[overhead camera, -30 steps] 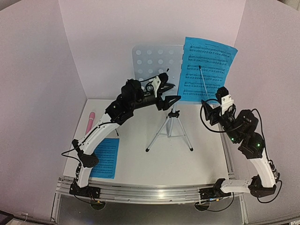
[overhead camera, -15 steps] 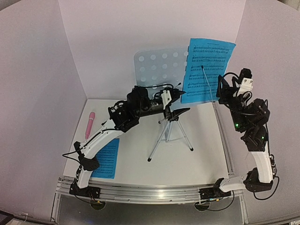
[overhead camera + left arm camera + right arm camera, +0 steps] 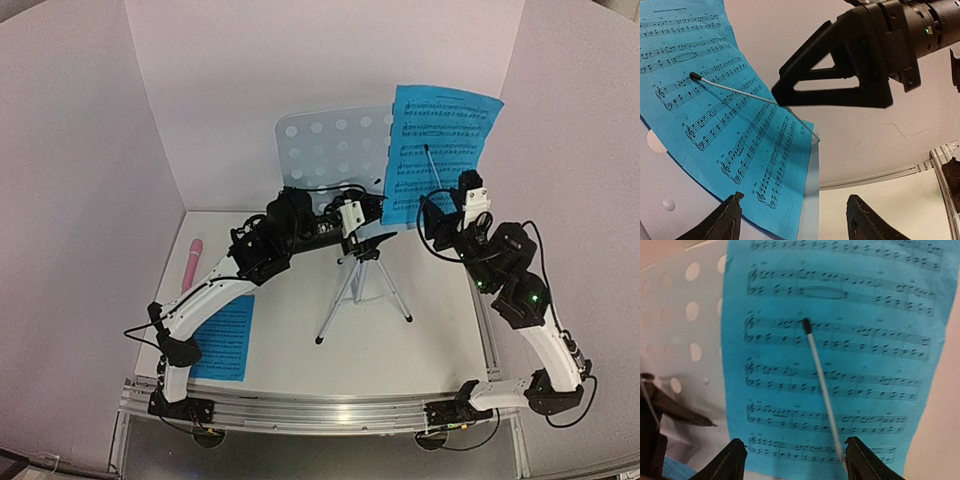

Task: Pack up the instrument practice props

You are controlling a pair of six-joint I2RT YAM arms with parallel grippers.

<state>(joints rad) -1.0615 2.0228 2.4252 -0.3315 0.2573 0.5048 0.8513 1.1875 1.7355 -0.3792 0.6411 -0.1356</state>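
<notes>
The pale perforated music stand (image 3: 325,150) stands on its silver tripod (image 3: 362,290) at mid-table. A blue sheet-music page (image 3: 440,150) rests on its right side under a thin wire retainer (image 3: 437,172). The page covers the left part of the left wrist view (image 3: 715,110) and fills most of the right wrist view (image 3: 840,355). A second blue page (image 3: 222,335) lies flat at the front left. The pink microphone (image 3: 191,262) lies by the left wall. My left gripper (image 3: 372,215) is open and empty at the stand's lower edge. My right gripper (image 3: 440,208) is open and empty just before the page's lower edge. The black mic stand is out of view.
White walls enclose the table on three sides. A metal rail (image 3: 320,410) runs along the front edge by the arm bases. One finger of the right gripper (image 3: 840,75) hangs close above the left gripper's view. The stand's tripod legs spread over the middle of the table.
The right gripper rose beside the page, then came back down and left, close to the page's lower part. The left gripper dropped to the stand's lower edge. The stand's desk shifted slightly.
</notes>
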